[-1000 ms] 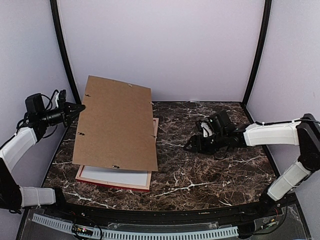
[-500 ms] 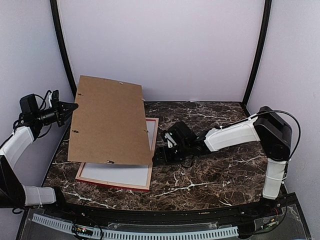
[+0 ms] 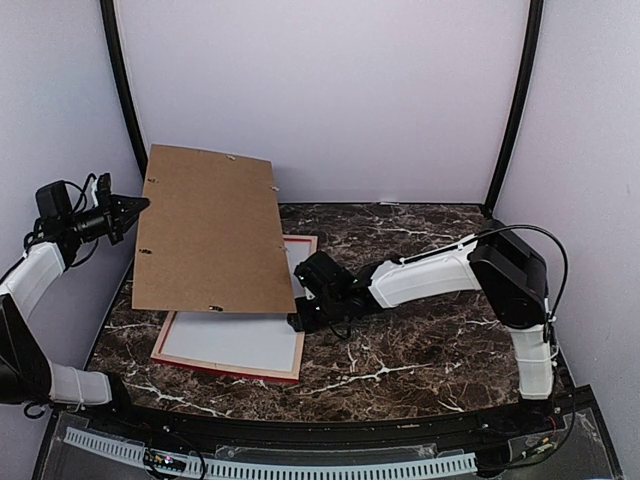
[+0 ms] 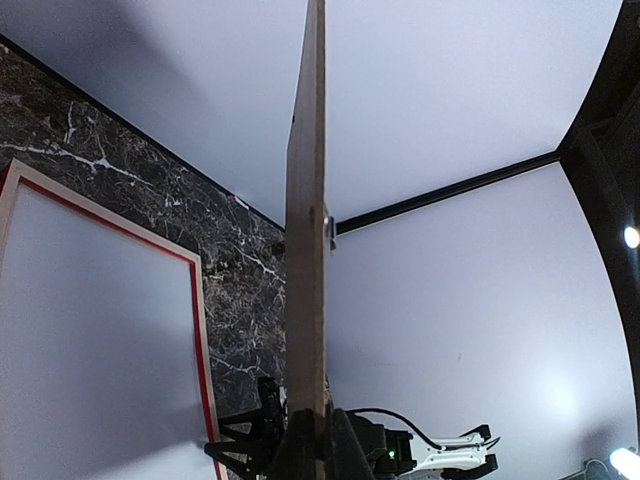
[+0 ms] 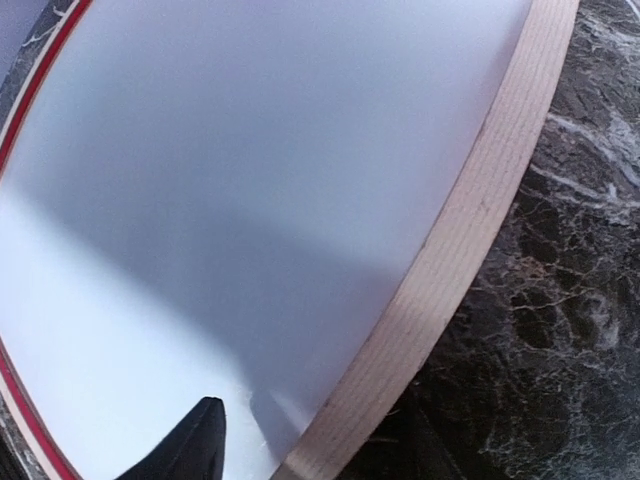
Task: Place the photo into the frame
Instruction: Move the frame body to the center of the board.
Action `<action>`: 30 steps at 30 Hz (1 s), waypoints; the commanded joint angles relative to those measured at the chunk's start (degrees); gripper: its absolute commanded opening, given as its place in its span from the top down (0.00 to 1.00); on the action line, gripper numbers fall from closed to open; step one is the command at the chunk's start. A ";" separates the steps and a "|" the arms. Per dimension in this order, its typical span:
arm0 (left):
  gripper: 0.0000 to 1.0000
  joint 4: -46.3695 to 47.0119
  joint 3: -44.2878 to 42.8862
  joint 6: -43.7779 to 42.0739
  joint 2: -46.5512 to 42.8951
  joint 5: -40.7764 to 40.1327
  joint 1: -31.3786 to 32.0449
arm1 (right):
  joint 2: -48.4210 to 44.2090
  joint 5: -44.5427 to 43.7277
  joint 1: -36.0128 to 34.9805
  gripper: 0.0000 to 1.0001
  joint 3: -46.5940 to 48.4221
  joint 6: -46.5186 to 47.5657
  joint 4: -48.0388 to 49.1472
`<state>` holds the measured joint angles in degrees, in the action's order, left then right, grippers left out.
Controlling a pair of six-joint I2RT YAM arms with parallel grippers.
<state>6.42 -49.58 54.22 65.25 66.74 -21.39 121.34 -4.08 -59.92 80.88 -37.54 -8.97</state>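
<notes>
Since the earlier frames, the right arm has reached from the 3 o'clock side of the dark marble table (image 3: 430,340) across to the frame, and the left arm has raised its board further toward 10 o'clock, uncovering more of what lies beneath. Nearest the arm bases, at about 8 o'clock from table centre, the large thin rectangular frame (image 3: 228,368) lies face down, with its red front edge at the table and its pale wood back upward. The large rectangular paper photo (image 3: 235,340) rests inside it, plain white back up, and appears seated within the rails. The right gripper (image 3: 303,318) sits at the frame's 3 o'clock rail with its jaws apart and that rail between them. In the wrist view one dark fingertip (image 5: 200,440) hovers over the white sheet just beside the wooden rail; contact cannot be confirmed. Further back, the plain brown rectangular backing board (image 3: 210,235) hangs tilted above the frame's far half. The left gripper (image 3: 128,208) is clenched on its 9 o'clock edge. The step in hand is judged to be taking hold of the frame by this rail. The next move calls for closing the jaws on the rail without creasing the paper. The right arm must then clear the frame before the backing board is lowered.
</notes>
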 commanded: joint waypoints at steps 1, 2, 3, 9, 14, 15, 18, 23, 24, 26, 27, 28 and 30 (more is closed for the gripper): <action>1.00 -1.16 -3.33 -2.67 -0.61 1.09 -0.33 | 0.62 -7.32 -0.29 0.46 0.96 -0.15 -3.44; 1.00 -3.03 -3.59 -4.44 -0.64 0.58 -0.39 | 0.70 -7.98 -0.34 0.50 0.87 -0.29 -3.80; 1.00 -3.76 -3.75 -5.07 -0.69 0.36 -0.36 | 0.70 -8.38 -0.31 0.53 0.73 -0.47 -4.08; 1.00 -5.50 -3.22 -7.13 -1.20 -0.02 -0.35 | -1.23 -8.77 0.57 0.64 -2.05 -1.79 -3.97; 1.00 -6.11 -2.32 -8.17 -1.71 -0.15 -0.11 | -5.30 -8.36 2.52 0.69 -7.83 -3.39 -2.33; 1.00 -6.10 -2.17 -8.21 -1.89 -0.24 -0.04 | -6.45 -8.33 3.05 0.70 -9.22 -3.72 -1.86; 1.00 -7.89 -1.01 -9.27 -2.15 -0.86 1.04 | -9.74 -8.47 4.47 0.72 -13.46 -4.89 -0.83; 1.00 -6.79 2.49 -7.76 -3.64 -3.29 5.31 | -15.73 -9.54 6.36 0.74 -20.29 -6.68 -0.12; 1.00 -5.72 3.69 -7.17 -3.95 -3.72 6.05 | -16.98 -9.78 6.65 0.74 -21.66 -7.02 -0.11; 1.00 -3.00 5.50 -5.02 -4.93 -5.39 8.68 | -19.40 -10.35 7.20 0.74 -24.02 -7.79 -0.33; 1.00 -1.39 6.05 -3.64 -5.48 -6.62 10.81 | -20.97 -10.57 7.43 0.74 -25.15 -8.15 -0.30; 1.00 -0.60 7.19 -2.91 -5.79 -7.33 11.70 | -22.07 -10.63 7.57 0.74 -26.03 -8.45 -0.34; 1.00 2.16 9.06 -0.39 -6.52 -9.30 14.65 | -23.89 -10.50 7.82 0.75 -27.90 -9.10 -0.38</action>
<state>0.43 -43.05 48.29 62.04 59.31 -10.74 100.88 -13.04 -52.71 55.31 -44.60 -9.63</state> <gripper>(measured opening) 0.030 0.256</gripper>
